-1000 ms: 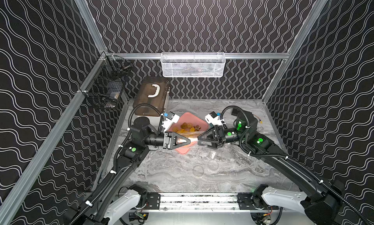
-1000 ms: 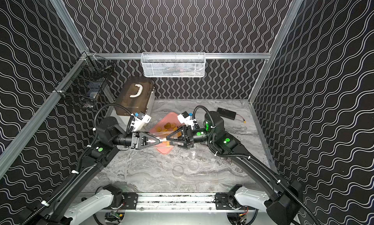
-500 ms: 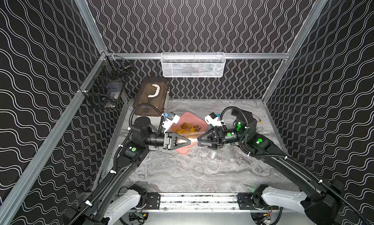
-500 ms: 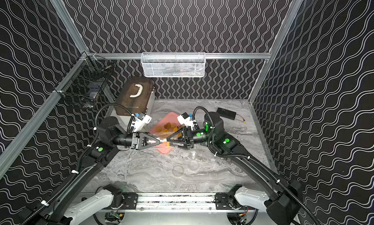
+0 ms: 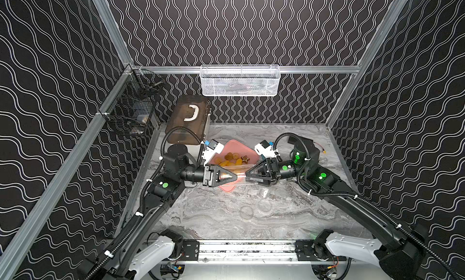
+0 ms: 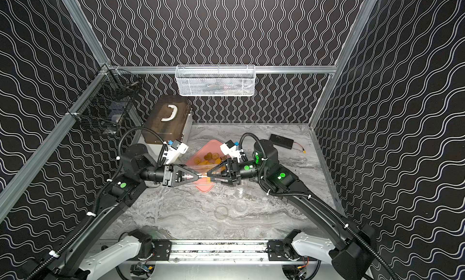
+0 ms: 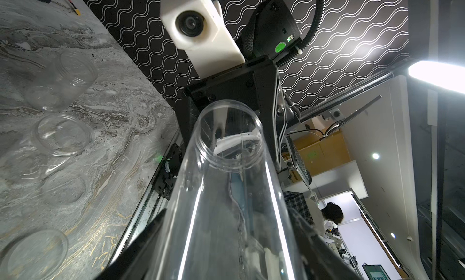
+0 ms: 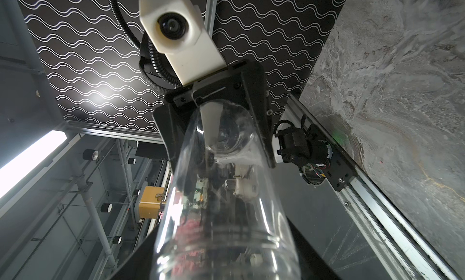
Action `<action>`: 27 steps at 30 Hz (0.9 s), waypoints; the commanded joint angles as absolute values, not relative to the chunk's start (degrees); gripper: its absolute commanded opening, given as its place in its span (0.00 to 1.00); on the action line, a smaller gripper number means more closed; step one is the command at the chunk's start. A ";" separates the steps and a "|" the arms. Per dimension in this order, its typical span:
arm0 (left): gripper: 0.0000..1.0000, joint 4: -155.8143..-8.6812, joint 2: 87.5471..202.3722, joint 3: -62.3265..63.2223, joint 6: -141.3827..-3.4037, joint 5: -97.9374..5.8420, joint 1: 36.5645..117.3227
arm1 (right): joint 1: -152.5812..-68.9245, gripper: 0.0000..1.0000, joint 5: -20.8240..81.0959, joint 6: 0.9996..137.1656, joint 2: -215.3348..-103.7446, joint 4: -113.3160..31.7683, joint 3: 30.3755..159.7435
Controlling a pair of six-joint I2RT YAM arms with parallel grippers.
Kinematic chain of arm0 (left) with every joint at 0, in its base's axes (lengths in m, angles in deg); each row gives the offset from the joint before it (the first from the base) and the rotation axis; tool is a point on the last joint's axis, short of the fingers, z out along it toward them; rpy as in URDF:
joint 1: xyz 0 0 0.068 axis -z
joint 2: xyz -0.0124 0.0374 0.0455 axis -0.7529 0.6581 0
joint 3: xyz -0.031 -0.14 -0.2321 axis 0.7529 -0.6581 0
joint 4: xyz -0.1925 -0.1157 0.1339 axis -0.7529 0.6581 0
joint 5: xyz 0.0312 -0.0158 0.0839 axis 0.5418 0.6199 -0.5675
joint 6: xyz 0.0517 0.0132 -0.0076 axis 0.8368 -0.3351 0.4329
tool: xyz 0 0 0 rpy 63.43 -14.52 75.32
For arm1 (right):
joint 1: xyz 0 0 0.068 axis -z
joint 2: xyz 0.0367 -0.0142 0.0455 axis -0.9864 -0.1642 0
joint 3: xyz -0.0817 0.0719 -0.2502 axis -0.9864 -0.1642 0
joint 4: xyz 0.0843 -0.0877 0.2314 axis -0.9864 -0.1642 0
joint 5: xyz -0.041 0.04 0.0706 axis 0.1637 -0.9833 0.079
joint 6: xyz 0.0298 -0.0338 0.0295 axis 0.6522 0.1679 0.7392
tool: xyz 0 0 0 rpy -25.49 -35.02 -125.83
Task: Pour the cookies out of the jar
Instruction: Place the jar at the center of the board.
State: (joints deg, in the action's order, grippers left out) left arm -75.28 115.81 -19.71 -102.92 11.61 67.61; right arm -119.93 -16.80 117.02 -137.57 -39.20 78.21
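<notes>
at frame centre, over a marble table (image 5: 201,215) and a pink tray (image 5: 236,145), a clear jar (image 5: 241,176) hangs level between two claws. the right gripper (image 5: 247,174) is clamped on its mouth end; the left gripper (image 5: 235,176) brackets its base, whether pressing or just clear i cannot tell. the jar looks empty and the cookies (image 5: 232,160) lie on the tray just above centre: pouring seems done, so next the jar wants setting down.
</notes>
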 commanded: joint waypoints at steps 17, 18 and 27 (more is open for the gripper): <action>0.99 -71.85 115.78 -18.70 -98.65 11.10 67.65 | -119.84 0.64 -15.83 116.51 -137.37 -37.81 78.31; 0.99 -70.99 115.69 -18.41 -98.07 10.97 67.65 | -119.86 0.64 -15.71 116.13 -137.22 -38.39 78.48; 0.99 -67.25 115.05 -17.75 -95.33 10.10 67.65 | -117.48 0.64 -15.85 113.66 -136.81 -42.34 80.32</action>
State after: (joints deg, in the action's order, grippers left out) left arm -67.76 115.40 -18.22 -97.30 10.06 67.61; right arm -118.20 -15.58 114.11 -137.39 -42.28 79.78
